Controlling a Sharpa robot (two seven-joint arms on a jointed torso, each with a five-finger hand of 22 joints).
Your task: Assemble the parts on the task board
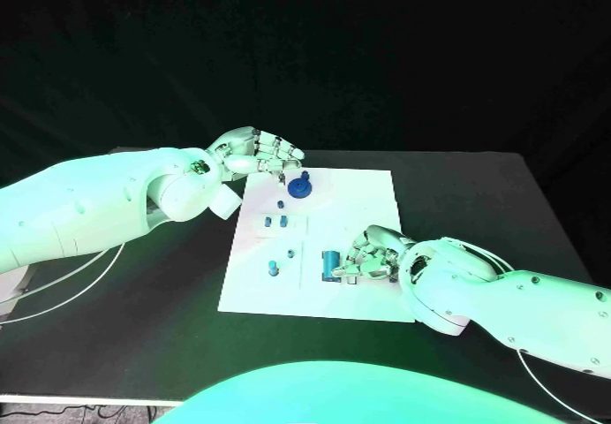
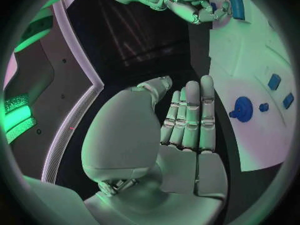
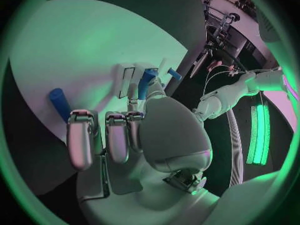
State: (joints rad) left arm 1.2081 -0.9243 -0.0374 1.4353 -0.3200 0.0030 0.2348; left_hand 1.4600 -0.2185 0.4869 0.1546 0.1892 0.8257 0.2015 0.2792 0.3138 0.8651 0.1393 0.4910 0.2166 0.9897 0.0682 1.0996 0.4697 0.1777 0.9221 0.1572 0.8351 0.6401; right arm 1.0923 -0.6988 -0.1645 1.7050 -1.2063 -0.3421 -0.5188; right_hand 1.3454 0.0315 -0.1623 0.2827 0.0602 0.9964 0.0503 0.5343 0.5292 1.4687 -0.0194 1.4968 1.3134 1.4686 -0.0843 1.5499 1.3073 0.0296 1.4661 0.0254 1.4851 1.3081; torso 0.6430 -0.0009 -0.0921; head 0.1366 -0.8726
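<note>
The black table (image 1: 484,185) carries the white task board (image 1: 357,203) in the middle of the head view, with both white arms reaching over it. The left hand (image 1: 255,152) sits at the board's upper left corner, fingers (image 2: 190,115) straight and close together, holding nothing, just beside a round blue disc (image 1: 299,186). The right hand (image 1: 373,252) rests at the board's lower right, fingers (image 3: 81,140) curled down beside an upright blue cylinder (image 1: 331,261); whether they actually pinch it I cannot tell. Several small blue pieces (image 1: 273,222) lie scattered in the board's left half, two (image 1: 273,267) lower down. The risk, as I judge it, is the cylinder tipping or skidding if the right fingers close off-centre, and the left hand brushing the disc out of place.
</note>
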